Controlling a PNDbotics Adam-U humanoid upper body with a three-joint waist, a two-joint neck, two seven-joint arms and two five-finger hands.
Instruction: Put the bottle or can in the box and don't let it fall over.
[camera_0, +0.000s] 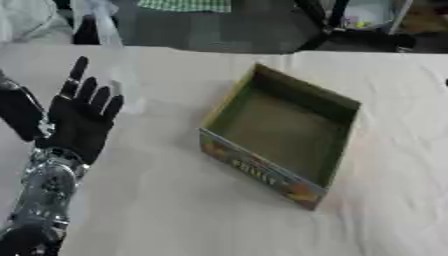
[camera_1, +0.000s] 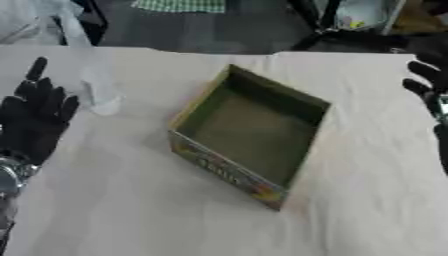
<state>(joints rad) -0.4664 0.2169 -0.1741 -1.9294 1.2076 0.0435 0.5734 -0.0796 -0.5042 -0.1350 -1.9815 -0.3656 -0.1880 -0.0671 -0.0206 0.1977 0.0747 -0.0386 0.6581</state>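
Observation:
A clear plastic bottle (camera_1: 94, 80) stands upright on the white tablecloth at the back left, hard to make out against the cloth. My left hand (camera_0: 81, 117) is just left of it, open with fingers pointing up and apart from the bottle. An open cardboard box (camera_0: 258, 169), green inside with a printed colourful front wall, sits empty in the middle of the table, turned at an angle. My right hand (camera_1: 424, 87) shows only at the right edge of the right eye view, dark fingers spread, holding nothing.
The white cloth (camera_0: 175, 215) covers the table with bare room in front of and around the box. Past the far table edge are dark stands and clutter (camera_0: 350, 30).

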